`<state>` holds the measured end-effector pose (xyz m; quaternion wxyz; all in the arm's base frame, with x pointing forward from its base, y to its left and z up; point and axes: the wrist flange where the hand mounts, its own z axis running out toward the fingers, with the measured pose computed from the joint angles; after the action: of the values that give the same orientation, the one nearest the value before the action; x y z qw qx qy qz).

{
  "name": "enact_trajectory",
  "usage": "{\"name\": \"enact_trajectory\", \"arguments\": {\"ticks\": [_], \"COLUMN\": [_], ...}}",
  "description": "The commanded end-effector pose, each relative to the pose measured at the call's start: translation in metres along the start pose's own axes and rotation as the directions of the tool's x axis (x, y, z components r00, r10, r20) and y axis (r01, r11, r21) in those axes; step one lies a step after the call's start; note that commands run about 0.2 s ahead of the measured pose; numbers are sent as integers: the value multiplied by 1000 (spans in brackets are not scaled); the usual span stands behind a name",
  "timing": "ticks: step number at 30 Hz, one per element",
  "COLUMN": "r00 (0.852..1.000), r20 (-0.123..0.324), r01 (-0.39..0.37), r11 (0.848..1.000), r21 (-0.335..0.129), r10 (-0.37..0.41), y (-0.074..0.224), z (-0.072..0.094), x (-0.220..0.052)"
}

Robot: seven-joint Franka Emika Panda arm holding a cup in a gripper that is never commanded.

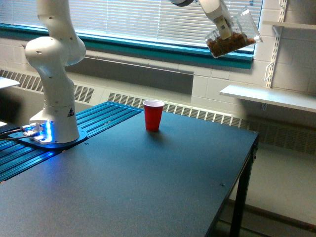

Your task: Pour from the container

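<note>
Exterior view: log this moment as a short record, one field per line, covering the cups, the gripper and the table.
clear cup: held high at the exterior view's upper right, tilted steeply onto its side
contents: brown pieces lying along the cup's lower side; what they are cannot be told
gripper: shut on the clear cup
red cup: upright on the table, open top, inside not visible
relation: clear cup is well above the red cup and off to its right in the view, not over it
table: dark top
robot base: on the table's left, blue light at its foot
</note>
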<state>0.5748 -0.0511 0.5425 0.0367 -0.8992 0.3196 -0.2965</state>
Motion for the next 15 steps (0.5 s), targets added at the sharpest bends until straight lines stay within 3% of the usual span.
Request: {"name": "enact_trajectory", "arguments": {"ticks": [1, 15], "r00": [1000, 997], "r20": [-4, -31], "r01": [4, 75], "r11": [1000, 997], "r21": [10, 22], "r10": [-4, -74], "y": [-1, -4], "z": [0, -9], "x": [0, -14]}}
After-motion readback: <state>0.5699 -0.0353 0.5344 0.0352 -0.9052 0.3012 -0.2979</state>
